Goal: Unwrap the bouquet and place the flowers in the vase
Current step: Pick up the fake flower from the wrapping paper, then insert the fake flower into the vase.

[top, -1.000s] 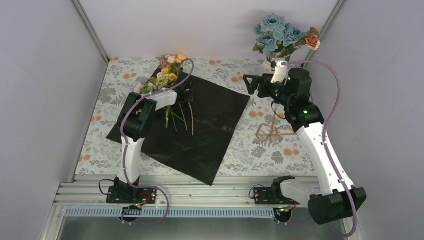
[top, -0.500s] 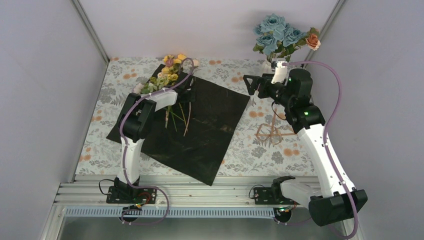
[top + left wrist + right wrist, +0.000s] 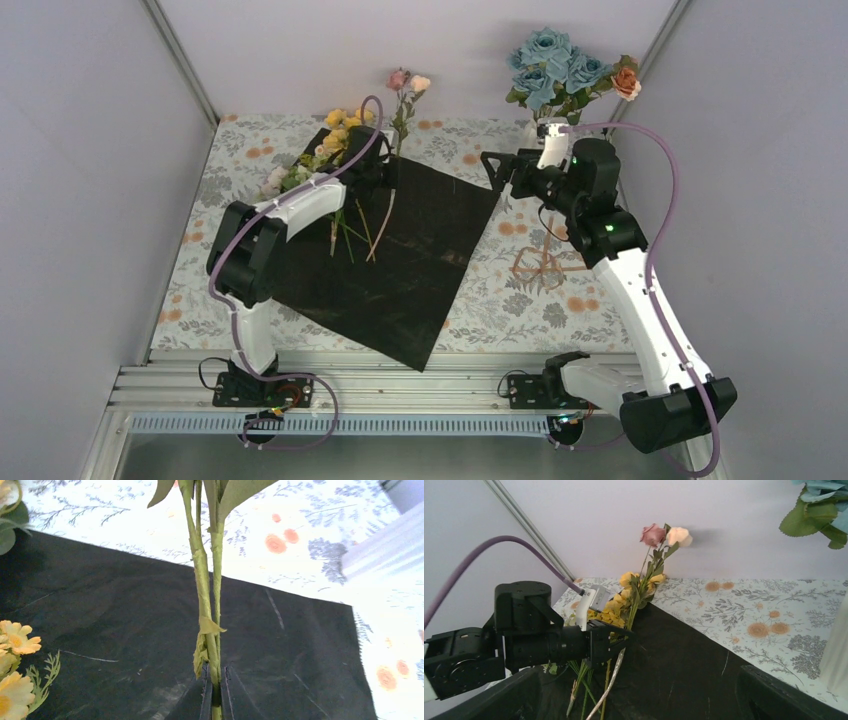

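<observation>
Left gripper (image 3: 388, 170) is pinched tight on one stem (image 3: 204, 600), gripping around the middle of the stalk, fingers pressed together around it. The stem stands near upright, its pink and cream roses (image 3: 664, 534) up in front of the back wall (image 3: 400, 40). Its tail hangs below my fingers over the black sheet (image 3: 410, 270); can't tell if it touches.

The remaining flowers (image 3: 330, 150) (yellow and white heads) lie on the sheet's back-left corner, just beside my left gripper, stems pointing toward the arm bases.

Right gripper (image 3: 497, 172) has its jaws spread wide with nothing between them, above the sheet's right corner.

The vase (image 3: 838, 655) sits back right on the tablecloth (image 3: 600, 310), mostly hidden behind my right wrist from above. It carries blue blooms (image 3: 555, 65) and an orange one
</observation>
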